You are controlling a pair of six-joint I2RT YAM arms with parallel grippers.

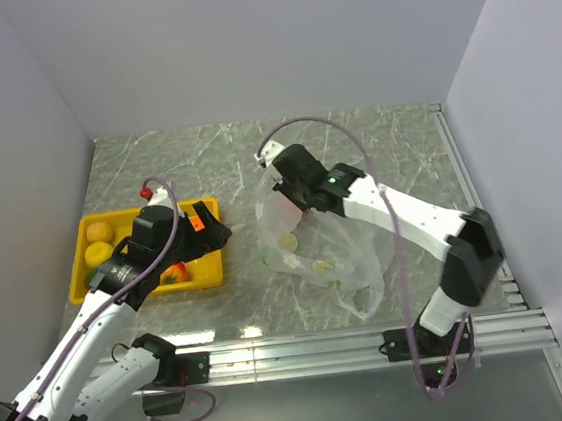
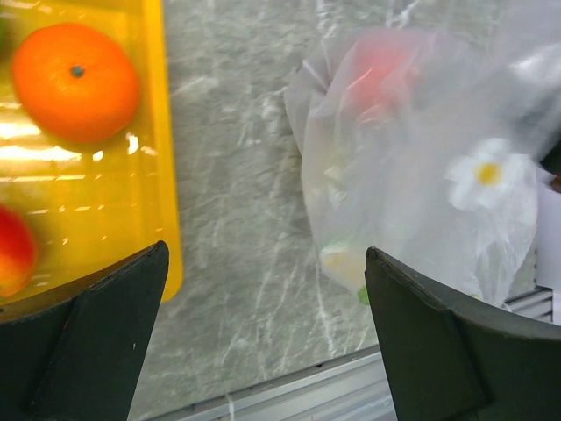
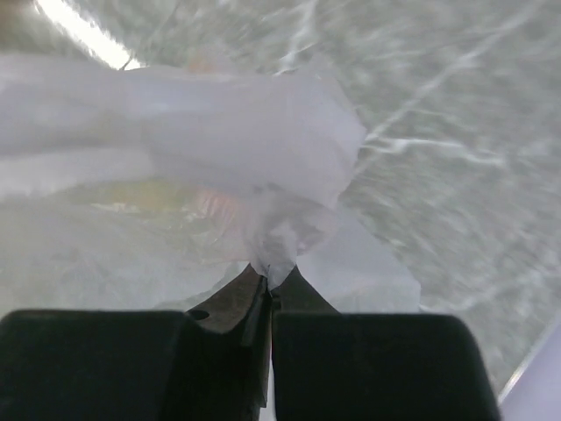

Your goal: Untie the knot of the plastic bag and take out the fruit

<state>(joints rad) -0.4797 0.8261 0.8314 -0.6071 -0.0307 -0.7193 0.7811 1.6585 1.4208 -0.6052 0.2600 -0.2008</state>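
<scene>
Plastic bag [image 1: 318, 257]: transparent, crinkled, at the centre of the top view on the grey marbled tabletop [image 1: 395, 148], just right of the yellow tray [image 1: 106, 218]. Inside the bag: a light green fruit [image 1: 288, 240] and a blurred pink-red fruit [image 2: 379, 74]. A white flower print [image 2: 486, 173] shows on the film. Right pincer [image 3: 267, 279]: fingers pressed together on a bunched whitish fold at the bag's upper end. Left pincer [image 2: 263, 254]: fingers spread wide, holding nothing, over the bare strip between tray and bag. In the tray: orange fruit [image 2: 74, 81], red fruit [image 2: 13, 250], two yellow fruits [image 1: 99, 233].
</scene>
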